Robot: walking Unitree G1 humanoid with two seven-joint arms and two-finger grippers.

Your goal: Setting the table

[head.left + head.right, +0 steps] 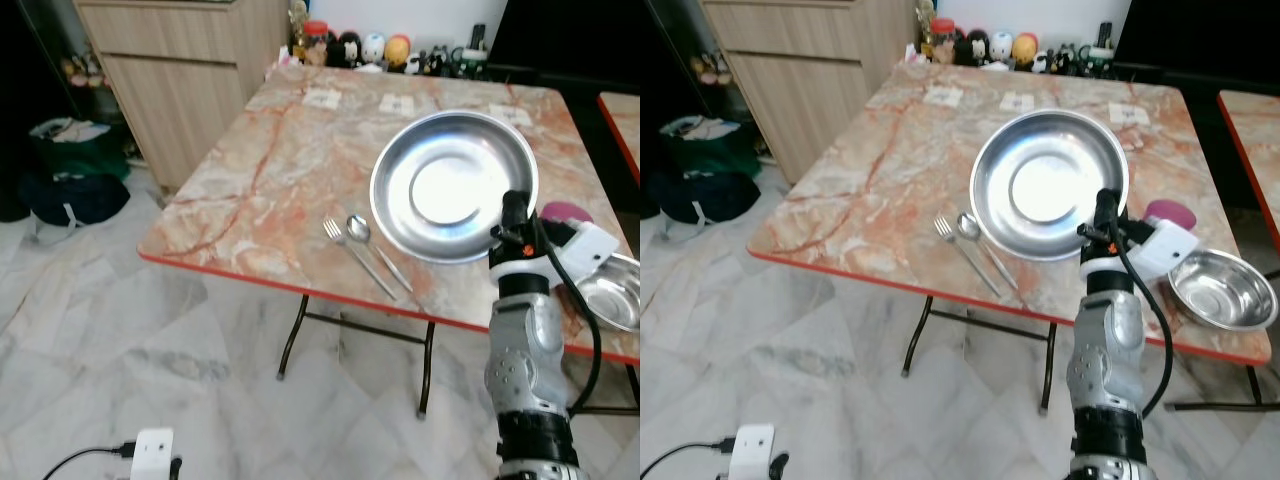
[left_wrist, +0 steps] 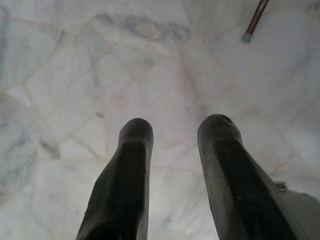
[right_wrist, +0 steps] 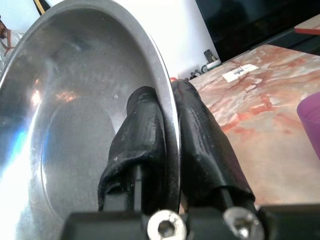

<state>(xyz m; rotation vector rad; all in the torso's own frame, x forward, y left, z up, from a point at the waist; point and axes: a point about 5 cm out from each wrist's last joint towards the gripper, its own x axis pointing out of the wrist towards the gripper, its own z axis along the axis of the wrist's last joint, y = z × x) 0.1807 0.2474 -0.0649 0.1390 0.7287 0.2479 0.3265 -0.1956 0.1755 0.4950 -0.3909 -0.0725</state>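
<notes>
While the right gripper (image 3: 167, 150) jaws pinch a steel plate (image 1: 452, 185) above the marbled table (image 1: 260, 190), fork (image 1: 355, 257), spoon (image 1: 375, 248), pale marble floor (image 1: 120, 350), left gripper (image 2: 175, 165) jaws apart.

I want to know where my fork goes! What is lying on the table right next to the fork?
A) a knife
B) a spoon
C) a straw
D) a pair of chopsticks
B: a spoon lies right beside the fork on the marble table, both just left of the big steel plate that the right pincer grips by its rim.
</notes>
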